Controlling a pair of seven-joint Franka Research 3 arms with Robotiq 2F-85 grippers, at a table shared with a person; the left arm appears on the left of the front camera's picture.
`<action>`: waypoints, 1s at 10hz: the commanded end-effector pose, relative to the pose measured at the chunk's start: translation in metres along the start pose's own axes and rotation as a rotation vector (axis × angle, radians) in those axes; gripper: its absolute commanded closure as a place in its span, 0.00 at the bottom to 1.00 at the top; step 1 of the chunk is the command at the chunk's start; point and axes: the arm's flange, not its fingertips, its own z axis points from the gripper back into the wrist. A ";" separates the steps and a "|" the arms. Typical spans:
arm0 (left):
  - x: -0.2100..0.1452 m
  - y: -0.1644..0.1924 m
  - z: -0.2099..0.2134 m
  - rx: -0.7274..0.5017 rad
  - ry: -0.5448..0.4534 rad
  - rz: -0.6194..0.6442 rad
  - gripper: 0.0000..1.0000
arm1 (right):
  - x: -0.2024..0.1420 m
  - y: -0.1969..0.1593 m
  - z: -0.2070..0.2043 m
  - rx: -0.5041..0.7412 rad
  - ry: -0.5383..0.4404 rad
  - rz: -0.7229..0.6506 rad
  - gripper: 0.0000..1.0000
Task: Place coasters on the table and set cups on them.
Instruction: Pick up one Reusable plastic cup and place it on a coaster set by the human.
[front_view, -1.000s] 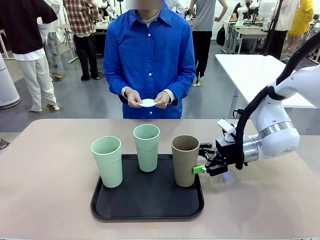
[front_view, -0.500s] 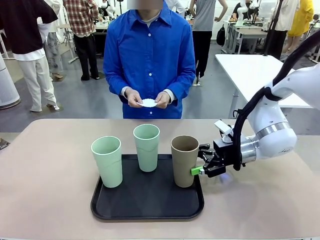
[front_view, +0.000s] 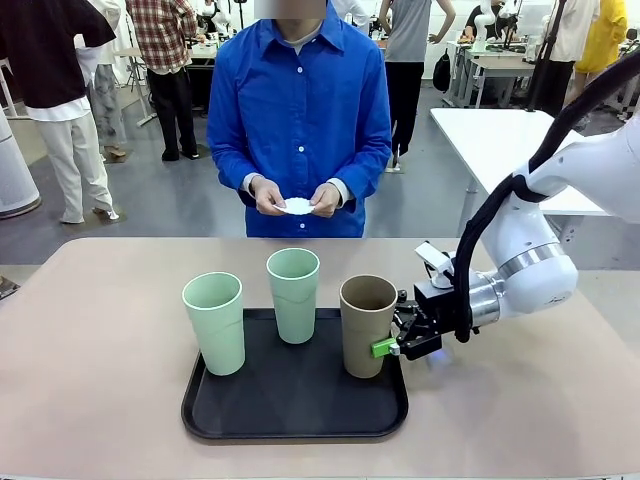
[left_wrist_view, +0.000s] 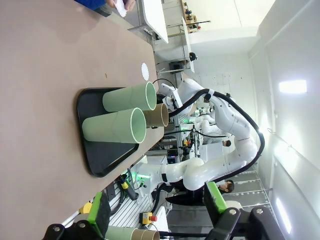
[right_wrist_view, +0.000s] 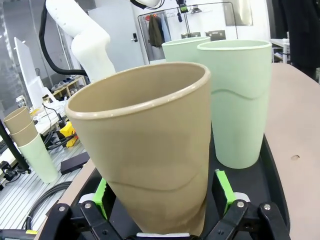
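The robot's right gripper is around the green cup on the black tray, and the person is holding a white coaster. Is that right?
Not quite. The right gripper is around the brown cup, not a green one; the right wrist view shows its fingers on both sides of it. The cup does stand on the black tray, and the person does hold a white coaster.

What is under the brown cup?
The brown cup stands on the black tray, like both green cups. No coaster shows beneath it, though its base hides that spot. The person holds a coaster.
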 end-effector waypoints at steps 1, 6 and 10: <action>0.000 -0.001 0.001 -0.012 -0.002 -0.009 0.00 | 0.000 -0.011 -0.005 0.029 0.013 -0.001 0.00; 0.000 -0.001 0.001 -0.012 -0.002 -0.009 0.00 | -0.003 -0.014 -0.008 0.071 0.017 0.041 0.96; 0.000 -0.001 0.001 -0.012 -0.002 -0.009 0.00 | 0.039 0.013 0.011 -0.106 -0.041 -0.007 1.00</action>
